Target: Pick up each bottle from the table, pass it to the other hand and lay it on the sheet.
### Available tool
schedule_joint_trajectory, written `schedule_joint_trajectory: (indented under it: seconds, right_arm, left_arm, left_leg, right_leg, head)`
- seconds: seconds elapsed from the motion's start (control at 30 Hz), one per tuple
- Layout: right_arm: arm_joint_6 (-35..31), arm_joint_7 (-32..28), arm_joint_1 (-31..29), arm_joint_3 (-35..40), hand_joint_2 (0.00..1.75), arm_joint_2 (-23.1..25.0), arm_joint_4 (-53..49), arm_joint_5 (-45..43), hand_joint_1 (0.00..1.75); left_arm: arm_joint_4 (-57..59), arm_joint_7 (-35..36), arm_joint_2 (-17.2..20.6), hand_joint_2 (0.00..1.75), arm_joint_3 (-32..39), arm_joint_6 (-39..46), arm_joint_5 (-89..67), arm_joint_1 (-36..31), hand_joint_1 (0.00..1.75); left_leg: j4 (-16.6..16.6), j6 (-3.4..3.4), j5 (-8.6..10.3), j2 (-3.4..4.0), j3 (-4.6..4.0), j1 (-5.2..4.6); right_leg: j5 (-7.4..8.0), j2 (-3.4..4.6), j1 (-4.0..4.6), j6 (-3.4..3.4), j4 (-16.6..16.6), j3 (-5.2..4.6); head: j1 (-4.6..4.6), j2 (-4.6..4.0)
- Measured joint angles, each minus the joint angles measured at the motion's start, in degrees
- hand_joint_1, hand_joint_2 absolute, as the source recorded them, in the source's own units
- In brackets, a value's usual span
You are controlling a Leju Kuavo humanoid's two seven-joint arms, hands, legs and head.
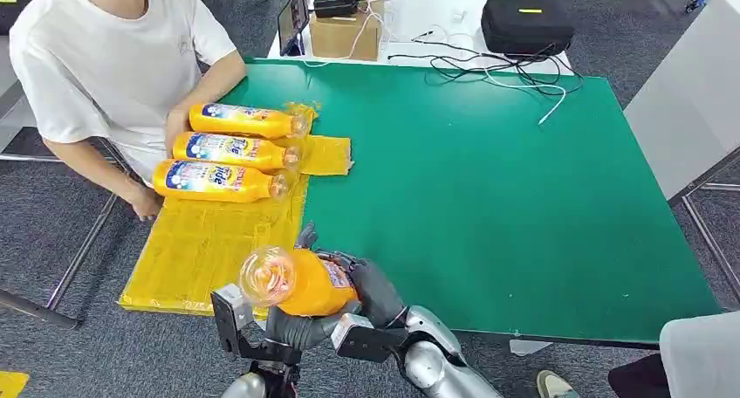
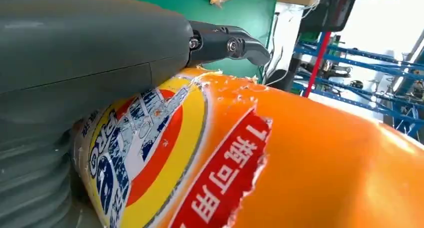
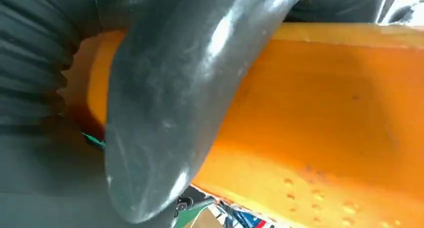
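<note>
Handover in progress above table's (image 1: 524, 197) near edge: orange bottle (image 1: 301, 282) gripped by left hand (image 1: 292, 326) and right hand (image 1: 375, 289) together; sheet (image 1: 209, 250) alongside.

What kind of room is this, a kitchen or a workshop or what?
Most likely a robot test lab or workshop, not a kitchen. A green work table stands on grey carpet, a side table behind it carries loose cables and a black equipment case, and blue metal racking shows in the left wrist view.
</note>
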Motion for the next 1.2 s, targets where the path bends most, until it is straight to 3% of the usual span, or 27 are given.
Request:
schedule_joint_trajectory:
  seconds: [0.03, 0.07, 0.67, 0.77, 1.03, 1.2]
  right_arm:
    - [0.15, 0.13, -0.18, 0.05, 1.75, 0.00, 0.04, 0.02, 0.00]
    - [0.31, 0.22, -0.30, 0.11, 0.00, 0.00, 0.07, 0.02, 0.00]
    - [2.41, 0.28, 0.65, 0.31, 0.00, 0.17, 0.26, -5.90, 0.00]
    - [1.48, -2.03, 3.21, -0.90, 0.00, 0.20, -0.81, -7.04, 0.00]
    - [-7.15, -6.53, 11.03, -4.04, 0.00, 0.24, -5.77, -4.22, 0.00]
    - [-7.54, -7.32, 12.71, -5.90, 0.00, 0.61, -6.12, -4.28, 0.00]
  left_arm:
    - [-0.02, 0.05, 0.00, 1.75, 0.09, -0.24, 0.37, 0.00, 1.75]
    - [-0.04, 0.11, 0.00, 1.75, 0.18, -0.59, 0.70, -0.02, 1.75]
    - [-2.19, 2.52, 0.00, 1.75, 3.24, -8.59, 10.41, 0.07, 1.75]
    - [-3.78, 3.04, 0.00, 1.75, 3.78, -10.31, 11.32, 1.61, 1.75]
    - [-0.19, 2.56, 0.31, 1.75, 5.37, 22.96, -23.72, -2.63, 1.75]
    - [9.06, 4.99, 0.52, 1.75, 13.19, 25.42, -47.86, -7.77, 1.75]
  left_leg:
    - [0.00, 0.00, 0.00, 0.00, 0.00, 0.00]
    - [0.00, 0.00, 0.00, 0.00, 0.00, 0.00]
    - [0.00, 0.00, 0.00, 0.00, -0.01, 0.00]
    - [0.00, 0.00, 0.00, 0.00, -0.02, 0.00]
    - [-0.02, 0.00, 0.00, -0.06, -0.05, 0.01]
    - [-0.02, -0.04, 0.07, -0.04, -0.03, 0.03]
  right_leg:
    - [0.00, 0.00, 0.00, 0.00, 0.00, 0.00]
    - [0.00, 0.00, 0.00, 0.00, 0.00, 0.00]
    - [0.00, 0.00, 0.00, 0.00, 0.00, 0.00]
    - [0.00, 0.00, 0.00, 0.00, 0.00, -0.03]
    - [0.00, -0.02, 0.02, 0.00, 0.00, -0.01]
    - [0.02, -0.01, 0.03, -0.01, 0.03, 0.00]
  head:
    - [0.00, 0.02]
    - [0.02, 0.00]
    - [0.02, 0.02]
    - [0.02, 0.02]
    - [0.06, 0.02]
    - [0.04, 0.00]
